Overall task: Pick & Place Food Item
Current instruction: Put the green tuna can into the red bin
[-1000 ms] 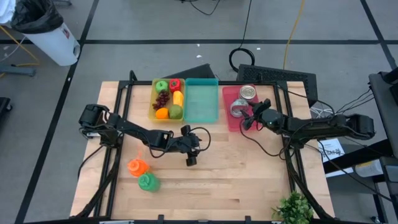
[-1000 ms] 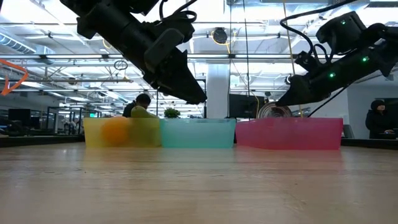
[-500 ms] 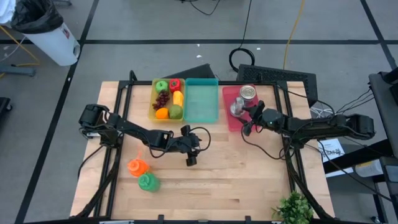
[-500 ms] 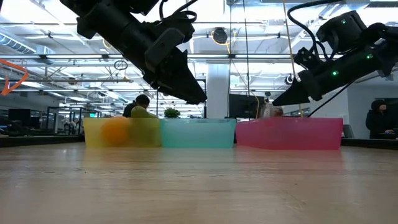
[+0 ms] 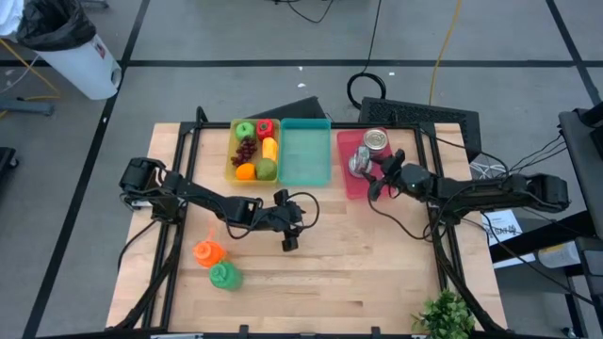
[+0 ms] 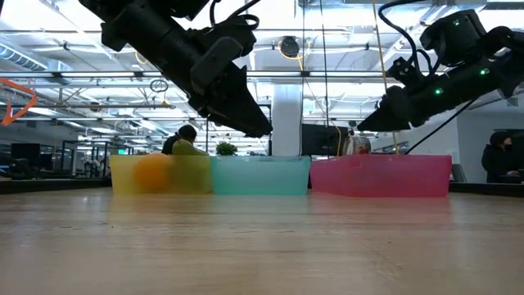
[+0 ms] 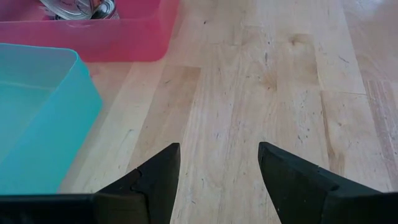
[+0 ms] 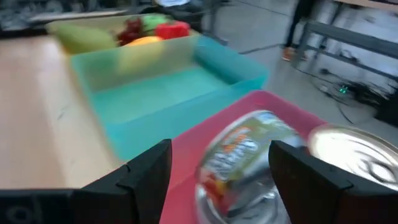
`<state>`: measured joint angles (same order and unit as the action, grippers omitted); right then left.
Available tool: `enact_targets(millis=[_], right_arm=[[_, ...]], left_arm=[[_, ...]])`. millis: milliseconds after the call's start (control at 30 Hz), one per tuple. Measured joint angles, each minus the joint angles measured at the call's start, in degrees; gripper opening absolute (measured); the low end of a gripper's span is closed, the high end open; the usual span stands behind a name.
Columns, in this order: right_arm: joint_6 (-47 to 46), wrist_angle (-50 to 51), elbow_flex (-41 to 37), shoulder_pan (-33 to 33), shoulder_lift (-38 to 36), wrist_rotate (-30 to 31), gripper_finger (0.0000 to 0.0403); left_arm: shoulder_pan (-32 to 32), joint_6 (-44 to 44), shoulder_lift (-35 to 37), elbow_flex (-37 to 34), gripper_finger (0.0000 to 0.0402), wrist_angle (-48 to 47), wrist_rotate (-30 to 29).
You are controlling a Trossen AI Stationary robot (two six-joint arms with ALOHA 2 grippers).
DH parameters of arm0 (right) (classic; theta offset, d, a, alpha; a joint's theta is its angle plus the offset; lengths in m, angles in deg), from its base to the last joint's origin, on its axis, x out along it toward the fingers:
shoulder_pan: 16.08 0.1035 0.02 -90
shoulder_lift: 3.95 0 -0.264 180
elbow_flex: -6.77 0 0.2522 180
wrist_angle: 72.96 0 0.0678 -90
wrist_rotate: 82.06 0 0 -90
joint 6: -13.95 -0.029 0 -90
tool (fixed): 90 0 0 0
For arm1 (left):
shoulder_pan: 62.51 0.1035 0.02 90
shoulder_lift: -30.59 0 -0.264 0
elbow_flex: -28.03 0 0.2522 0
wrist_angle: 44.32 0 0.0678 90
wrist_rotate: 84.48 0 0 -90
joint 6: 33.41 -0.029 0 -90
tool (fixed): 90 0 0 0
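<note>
While my left gripper [image 5: 288, 243] hangs over bare wood near the middle of the table [image 5: 358, 273], its two fingers [image 7: 158, 171] stand apart with nothing between them. Going from the left edge, an orange toy [image 5: 207, 251] and a green toy [image 5: 224, 275] lie close together on the boards, beside my left arm. Behind them along the far side sits the yellow bin [image 5: 254, 151], filled with fruit (an apple, grapes, an orange and a few more pieces). Touching its right wall is the teal bin [image 5: 305, 155]. Next comes the pink bin [image 5: 349, 179], a little apart from the teal one, and in it are three cans: one can [image 5: 376, 140] stands upright toward the far end, and another can [image 8: 245, 158] lies tilted on top of the third just in front of my right gripper [image 5: 375, 179]. That gripper hovers at the near part of the pink bin, above its rim in the low view, its fingers [image 8: 149, 168] spread on either side of the tilted can; whether they touch it I cannot tell. A small plant [image 5: 443, 315] stands at the table's near right corner
</note>
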<state>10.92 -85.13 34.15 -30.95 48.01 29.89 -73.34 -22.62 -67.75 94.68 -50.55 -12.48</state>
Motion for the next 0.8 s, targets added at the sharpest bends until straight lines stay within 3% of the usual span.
enact_targets(millis=[100,333,600,800], right_arm=[[-3.82,0.04,0.00,0.00,0.04,3.69,0.0251],[-9.50,-0.26,0.00,-0.02,3.63,4.43,0.0251],[-8.34,-6.16,0.00,-0.04,9.73,6.72,0.0253],[-9.55,-8.76,0.00,-0.19,12.08,6.79,0.0287]], left_arm=[[0.00,0.00,0.00,0.00,0.0228,0.00,0.00],[0.00,-0.02,0.00,0.00,0.0228,0.00,-0.02],[0.00,-0.10,0.00,0.00,0.0228,0.02,-0.02],[0.00,-1.06,0.00,0.00,0.0228,0.02,-0.04]])
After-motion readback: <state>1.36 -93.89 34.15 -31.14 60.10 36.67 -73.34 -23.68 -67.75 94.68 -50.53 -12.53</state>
